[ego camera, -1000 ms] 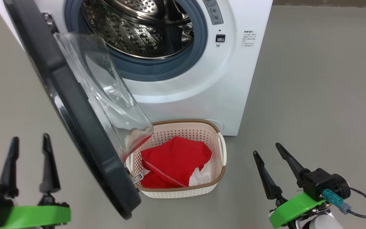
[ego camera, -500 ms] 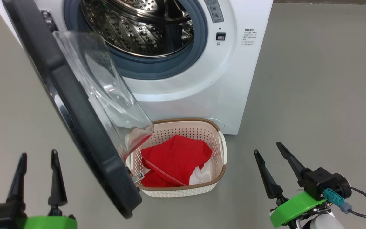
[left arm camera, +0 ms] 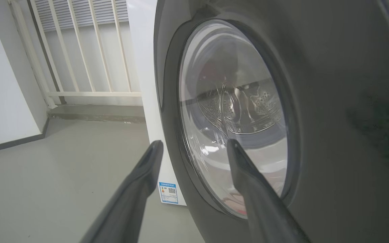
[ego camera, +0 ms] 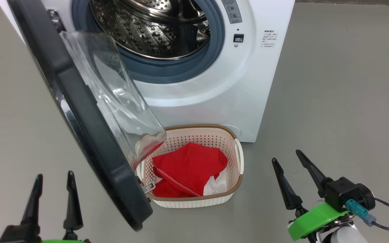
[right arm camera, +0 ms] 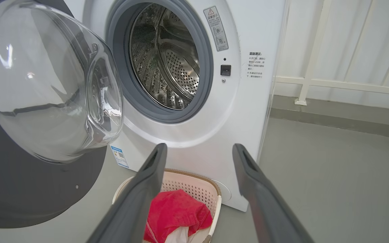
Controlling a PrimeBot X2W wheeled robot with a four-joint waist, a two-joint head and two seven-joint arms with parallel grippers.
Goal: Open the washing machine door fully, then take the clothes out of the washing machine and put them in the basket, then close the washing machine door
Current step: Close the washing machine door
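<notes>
You have the washing machine door [ego camera: 79, 111] swung out toward you on the left side of the washing machine [ego camera: 214, 98]. From the head view its black rim is nearly edge-on, and its clear glass bowl [ego camera: 113, 94] bulges to the right, overhanging the left end of the basket [ego camera: 194, 202]. Behind the grey seal [ego camera: 181, 72] the steel drum [ego camera: 154, 30] is exposed.

The basket sits on the grey floor [ego camera: 333, 101] just in front of the machine's lower front. The clothes [ego camera: 187, 167] lie inside it as a red heap with a white patch at the near right.

Your left gripper [ego camera: 54, 173] is at the near left, on the outer side of the door. Its fingers are spread wide and hold nothing. From its wrist they point at the door's outer face and round window, and the head view shows them clear of the rim.

Your right gripper [ego camera: 285, 155] is at the near right, to the right of the basket and apart from it. Its fingers are equally wide and empty, aimed toward the machine's front.
</notes>
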